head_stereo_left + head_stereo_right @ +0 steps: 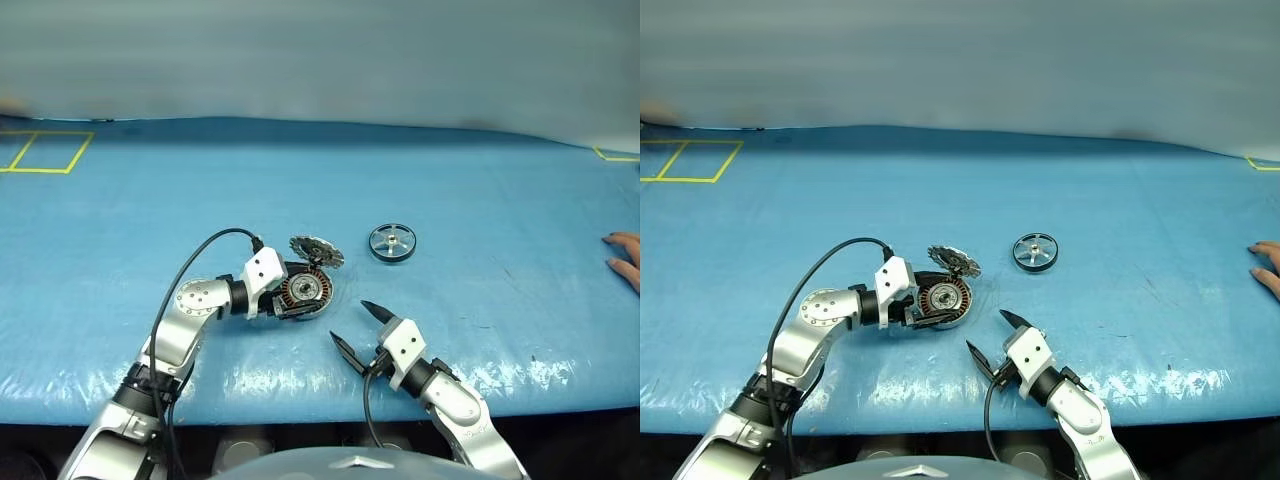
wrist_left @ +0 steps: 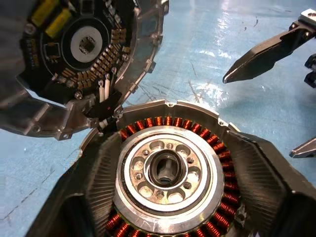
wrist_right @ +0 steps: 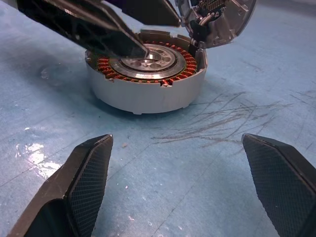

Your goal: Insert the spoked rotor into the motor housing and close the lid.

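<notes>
Blue table (image 1: 480,200) | motor housing (image 1: 305,291) between spread left tool (image 1: 297,297) fingers | right tool (image 1: 360,328) open, near

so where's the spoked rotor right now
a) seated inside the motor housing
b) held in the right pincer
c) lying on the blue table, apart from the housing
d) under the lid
c: the spoked rotor lies flat on the blue table, apart from the motor housing, whose copper windings are bare with the lid swung open.

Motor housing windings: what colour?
Copper-orange, ringing the motor housing around a silver core; clearest in the left wrist view.
</notes>
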Tool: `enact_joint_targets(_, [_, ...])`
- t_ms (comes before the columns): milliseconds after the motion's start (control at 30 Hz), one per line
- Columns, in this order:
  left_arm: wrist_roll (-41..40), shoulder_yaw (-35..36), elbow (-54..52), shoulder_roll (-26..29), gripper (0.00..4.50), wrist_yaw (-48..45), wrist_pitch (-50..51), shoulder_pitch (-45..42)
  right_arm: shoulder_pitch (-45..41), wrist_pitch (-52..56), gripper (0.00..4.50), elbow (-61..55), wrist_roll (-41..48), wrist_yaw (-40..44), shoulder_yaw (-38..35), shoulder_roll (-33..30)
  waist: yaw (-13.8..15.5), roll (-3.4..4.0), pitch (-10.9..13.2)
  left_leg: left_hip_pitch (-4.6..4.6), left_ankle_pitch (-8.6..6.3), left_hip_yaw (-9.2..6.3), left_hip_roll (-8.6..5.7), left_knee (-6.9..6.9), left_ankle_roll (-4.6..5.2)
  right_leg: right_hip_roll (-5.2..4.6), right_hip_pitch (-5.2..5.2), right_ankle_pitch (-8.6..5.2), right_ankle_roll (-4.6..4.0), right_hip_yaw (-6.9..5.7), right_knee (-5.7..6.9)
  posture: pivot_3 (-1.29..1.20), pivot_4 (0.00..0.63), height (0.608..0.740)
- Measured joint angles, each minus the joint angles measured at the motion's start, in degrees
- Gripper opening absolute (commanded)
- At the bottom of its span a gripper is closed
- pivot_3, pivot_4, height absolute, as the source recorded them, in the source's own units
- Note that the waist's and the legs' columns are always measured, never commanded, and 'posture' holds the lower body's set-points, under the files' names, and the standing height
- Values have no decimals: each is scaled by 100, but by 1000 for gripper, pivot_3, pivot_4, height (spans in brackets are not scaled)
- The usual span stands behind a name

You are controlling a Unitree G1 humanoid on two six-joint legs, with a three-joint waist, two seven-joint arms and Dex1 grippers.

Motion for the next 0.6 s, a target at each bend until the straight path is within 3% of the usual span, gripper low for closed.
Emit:
enact_joint_targets(167, [-425, 321, -676, 31, 1871, 74, 211, 452, 10, 118, 4429, -52, 13, -14, -10, 0, -16, 1, 0, 2, 0, 2, 3, 0, 0, 2, 1, -1, -1, 0, 0, 0, 150, 740])
enact_joint_targets(333, [-507, 614, -1039, 25, 172, 474, 192, 1323, -22, 1174, 4429, -797, 133, -97, -29, -30, -30, 1, 0, 1, 1, -1, 10, 1, -2, 2, 0, -4, -6, 3, 1, 0, 150, 740])
enact_joint_targets(433, [-446, 761, -1054, -119, 11, 682, -280, 1945, -163, 2041, 4235, -1400, 295, -19, -14, -181, -36, 2, 0, 2, 0, 4, 9, 2, -1, 0, 0, -6, -12, 2, 0, 0, 150, 740])
enact_joint_targets(600, [-329, 794, -930, -507, 0, 909, -1255, 2685, -834, 3378, 2804, -2215, 370, 112, 34, -519, -6, 0, -1, 0, -1, 1, 8, 13, 2, -2, 1, -2, -17, -6, -1, 0, 150, 740])
